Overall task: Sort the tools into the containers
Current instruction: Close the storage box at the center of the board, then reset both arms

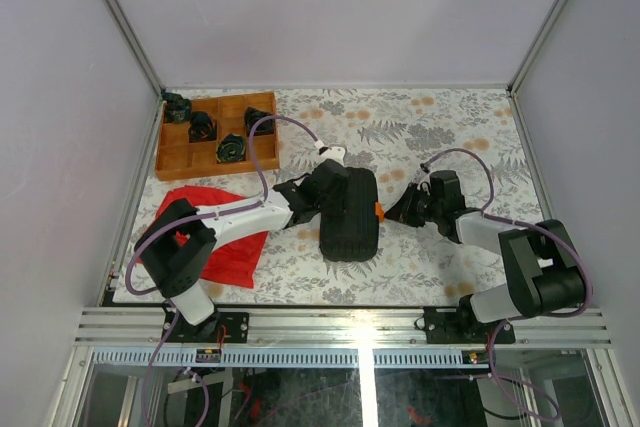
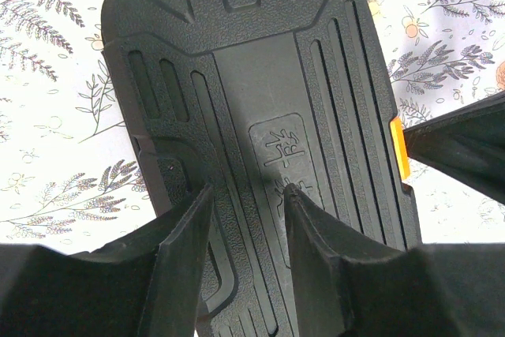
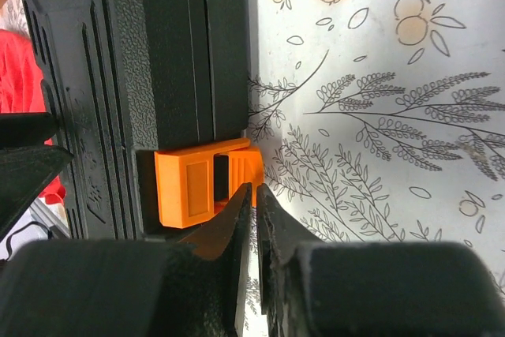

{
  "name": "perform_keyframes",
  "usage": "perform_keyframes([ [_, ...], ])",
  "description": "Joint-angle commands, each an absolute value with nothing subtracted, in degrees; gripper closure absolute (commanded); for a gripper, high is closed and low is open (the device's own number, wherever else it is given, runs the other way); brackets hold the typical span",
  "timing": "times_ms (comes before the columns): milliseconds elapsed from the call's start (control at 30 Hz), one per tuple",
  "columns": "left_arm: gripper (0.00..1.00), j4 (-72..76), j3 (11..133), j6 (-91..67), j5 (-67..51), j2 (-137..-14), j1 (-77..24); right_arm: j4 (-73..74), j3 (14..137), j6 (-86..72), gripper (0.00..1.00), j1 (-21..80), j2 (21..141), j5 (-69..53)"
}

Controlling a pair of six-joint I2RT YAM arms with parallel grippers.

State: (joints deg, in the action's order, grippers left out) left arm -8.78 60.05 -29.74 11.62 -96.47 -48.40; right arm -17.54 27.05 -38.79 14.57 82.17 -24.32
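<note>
The container, a black ribbed case [image 1: 349,215], lies closed in the middle of the table. My left gripper [image 1: 340,195] is over its lid. In the left wrist view the gripper [image 2: 248,195] stands partly open, with both fingertips down on the ribbed lid [image 2: 260,76] and nothing between them. My right gripper [image 1: 392,209] is at the case's right side. In the right wrist view its jaws [image 3: 254,189] are shut to a thin slit, tips against the outer end of the orange latch [image 3: 197,183]. No tools are in view.
A compartmented wooden tray [image 1: 170,157] with several small dark objects stands at the back left. A red cloth [image 1: 235,247] lies beside the left arm. The table carries a floral-patterned cover [image 1: 450,127], with walls close on three sides.
</note>
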Motion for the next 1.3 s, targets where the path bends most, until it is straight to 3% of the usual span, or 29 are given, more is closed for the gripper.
perform_keyframes([
  [0, 0.59, -18.37, 56.6, -30.34, 9.03, -102.09, -48.69, -20.72, 29.44, -37.78, 0.88, 15.77, 83.32, -26.41],
  [667, 0.59, -18.55, 56.95, -30.15, 8.97, -102.26, -48.69, -21.01, 32.19, -37.8, 0.89, 20.54, 90.66, -27.15],
  [800, 0.59, -18.46, 56.57, -30.15, 10.15, -101.53, -48.69, -17.32, 33.12, -36.62, 0.88, 20.74, 87.8, -24.26],
  [1067, 0.48, -23.11, 59.29, -29.43, 20.37, -93.49, -48.48, 9.55, 43.66, -27.98, 0.64, 20.75, 72.4, -0.42],
  [1267, 0.38, -25.01, 61.9, -28.33, 24.82, -82.88, -47.57, 19.52, 48.41, -23.94, 0.42, 20.75, 61.59, 11.77],
])
